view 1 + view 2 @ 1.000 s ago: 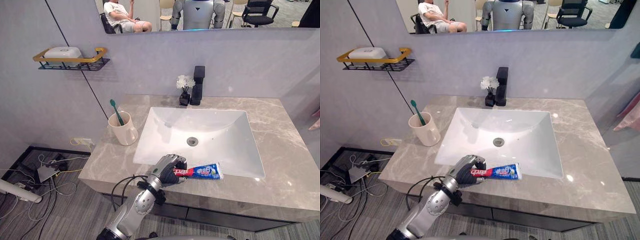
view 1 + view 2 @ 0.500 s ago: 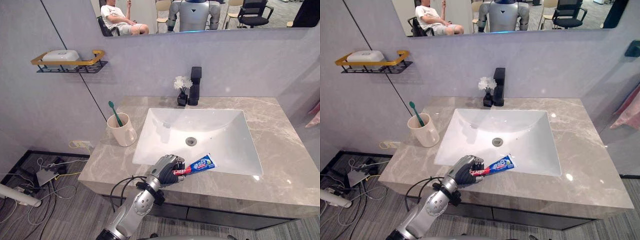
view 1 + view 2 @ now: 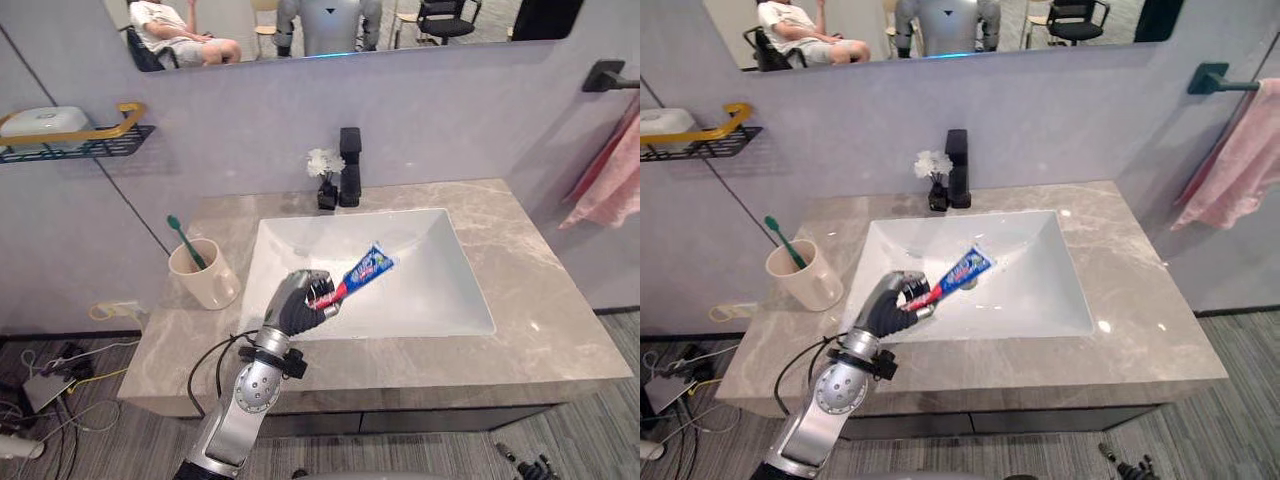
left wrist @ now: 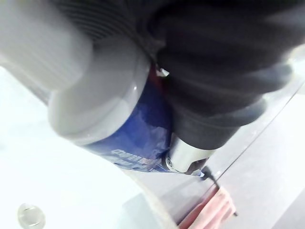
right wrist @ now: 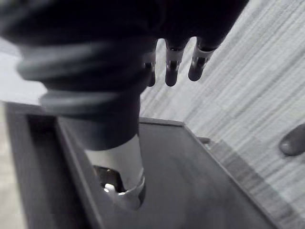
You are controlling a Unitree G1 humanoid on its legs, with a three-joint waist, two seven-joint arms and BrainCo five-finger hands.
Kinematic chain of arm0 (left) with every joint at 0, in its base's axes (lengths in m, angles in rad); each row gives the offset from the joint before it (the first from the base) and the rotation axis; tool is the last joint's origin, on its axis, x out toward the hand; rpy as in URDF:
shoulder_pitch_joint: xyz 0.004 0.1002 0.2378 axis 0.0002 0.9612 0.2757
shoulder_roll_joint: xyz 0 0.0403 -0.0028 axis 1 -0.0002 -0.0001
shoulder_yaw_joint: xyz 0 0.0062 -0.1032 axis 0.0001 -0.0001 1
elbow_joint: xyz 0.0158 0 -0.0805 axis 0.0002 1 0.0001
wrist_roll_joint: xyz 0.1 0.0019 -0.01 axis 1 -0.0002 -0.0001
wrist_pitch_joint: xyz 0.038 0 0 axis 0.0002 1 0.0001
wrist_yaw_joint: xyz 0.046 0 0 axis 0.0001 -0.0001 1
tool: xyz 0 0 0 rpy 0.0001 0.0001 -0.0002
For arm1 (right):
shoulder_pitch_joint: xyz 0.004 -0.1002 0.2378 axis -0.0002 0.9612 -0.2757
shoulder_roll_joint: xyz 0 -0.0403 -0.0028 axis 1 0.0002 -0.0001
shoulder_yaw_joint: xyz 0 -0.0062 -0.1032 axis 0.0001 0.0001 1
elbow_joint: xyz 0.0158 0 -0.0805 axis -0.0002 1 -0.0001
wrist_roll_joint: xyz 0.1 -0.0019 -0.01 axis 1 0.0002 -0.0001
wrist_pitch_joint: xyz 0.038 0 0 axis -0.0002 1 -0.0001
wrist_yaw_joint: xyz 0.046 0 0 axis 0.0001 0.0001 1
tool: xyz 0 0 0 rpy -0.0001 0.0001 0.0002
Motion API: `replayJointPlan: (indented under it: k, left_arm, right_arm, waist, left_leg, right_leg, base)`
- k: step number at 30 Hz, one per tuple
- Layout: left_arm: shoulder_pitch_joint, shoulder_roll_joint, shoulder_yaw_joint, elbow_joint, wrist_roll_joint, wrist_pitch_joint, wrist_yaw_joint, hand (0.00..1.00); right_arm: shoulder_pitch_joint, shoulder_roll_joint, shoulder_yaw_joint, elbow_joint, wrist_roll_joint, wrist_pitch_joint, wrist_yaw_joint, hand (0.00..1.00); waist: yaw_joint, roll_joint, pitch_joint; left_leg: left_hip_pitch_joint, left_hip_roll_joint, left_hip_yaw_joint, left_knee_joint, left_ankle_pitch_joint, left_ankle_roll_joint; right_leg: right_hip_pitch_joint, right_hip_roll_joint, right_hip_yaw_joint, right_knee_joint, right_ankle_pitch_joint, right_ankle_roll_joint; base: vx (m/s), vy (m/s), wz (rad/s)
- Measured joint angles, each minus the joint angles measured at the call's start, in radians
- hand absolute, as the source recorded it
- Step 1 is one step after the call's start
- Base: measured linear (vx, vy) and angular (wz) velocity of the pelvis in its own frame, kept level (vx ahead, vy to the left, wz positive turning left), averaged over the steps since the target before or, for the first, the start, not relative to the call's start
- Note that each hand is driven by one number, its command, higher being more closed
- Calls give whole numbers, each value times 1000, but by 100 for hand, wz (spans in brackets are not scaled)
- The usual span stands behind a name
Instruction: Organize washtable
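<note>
The left hand (image 3: 299, 300) has its fingers curled around the red end of the toothpaste tube (image 3: 366, 271) and holds it tilted above the front left part of the sink (image 3: 430, 275). Left of the sink stands a cup (image 3: 206, 278) with a toothbrush (image 3: 181, 238). The right hand (image 5: 172, 66) is moving up in front of the counter with open fingers.

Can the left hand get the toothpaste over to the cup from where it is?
Probably yes. The left hand, shut on the toothpaste, is over the front of the sink; the cup stands to its left, with bare counter between. The toothbrush leans in the cup but leaves room.
</note>
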Motion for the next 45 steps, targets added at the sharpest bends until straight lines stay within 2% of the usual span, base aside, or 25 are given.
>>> replayJointPlan:
  k: [6,12,18,21,23,25,26,32,39,43,45]
  left_arm:
    - [38,-26,78,-75,-14,-2,0,100]
    - [71,-55,145,-127,-42,-2,-5,100]
    - [74,-63,146,-128,-52,-4,-27,100]
    - [87,-62,144,-149,-74,-8,-28,100]
    - [87,-60,136,-161,-88,-8,-28,100]
    - [86,-59,116,-174,-95,-8,-27,100]
    - [84,-57,100,-179,-105,-9,-27,100]
    - [82,-41,41,-189,-125,-10,-26,100]
    - [80,-31,-9,-189,-131,-10,-23,100]
    - [64,-32,-42,-183,-130,-10,-23,100]
    - [56,-33,-54,-182,-130,-11,-23,100]
  right_arm:
    - [32,13,-83,-406,-44,1,-4,0]
    - [41,12,-121,-718,-81,-2,21,0]
    - [31,2,-111,-858,-87,-21,62,0]
    - [-4,-54,-39,-908,-72,-42,67,0]
    - [-67,-111,78,-914,-30,-77,75,0]
    - [-108,-127,169,-915,14,-97,97,0]
    - [-128,-128,229,-915,46,-105,112,0]
    - [-181,-145,445,-953,155,-107,190,0]
    - [-206,-143,605,-953,328,-103,250,0]
    - [-206,-110,695,-941,472,-81,304,0]
    - [-208,-100,724,-921,508,-67,310,0]
  waist:
    - [-6,-6,-5]
    - [-20,-4,-12]
    - [-21,-3,-15]
    - [-20,1,-19]
    - [-18,-1,-20]
    - [-13,-1,-20]
    - [1,-1,-20]
    - [34,6,-25]
    - [38,5,-33]
    - [37,3,-35]
    - [36,3,-36]
  left_leg:
    - [12,5,35,0,-14,-2]
    - [-3,6,38,0,-16,-6]
    - [-14,6,38,0,-18,-7]
    - [-33,7,39,9,-19,-6]
    - [-44,7,37,15,-19,-6]
    - [-51,6,30,21,-19,-5]
    - [-55,6,26,25,-20,-5]
    - [-73,1,-3,30,-18,-3]
    - [-91,-14,-36,27,-7,10]
    - [-91,-26,-58,19,5,19]
    - [-87,-28,-67,1,17,21]
  right_leg:
    - [-8,6,37,-1,1,1]
    - [-24,12,39,-2,1,2]
    - [-35,12,40,-2,1,2]
    - [-51,12,42,-1,5,9]
    - [-58,11,41,-1,9,15]
    - [-58,10,34,-1,9,15]
    - [-58,9,30,-1,9,15]
    - [-55,5,0,-1,9,15]
    - [-52,-9,-40,-1,13,21]
    - [-42,-21,-64,-2,13,21]
    - [-43,-24,-71,-2,13,21]
  base:
    - [5,0,-17]
    - [0,-1,-1]
    - [0,0,0]
    - [0,0,0]
    - [-7,-3,2]
    - [-11,-6,11]
    - [-13,-9,11]
    - [-10,-6,16]
    - [-3,11,15]
    - [-32,15,17]
    - [-62,13,13]
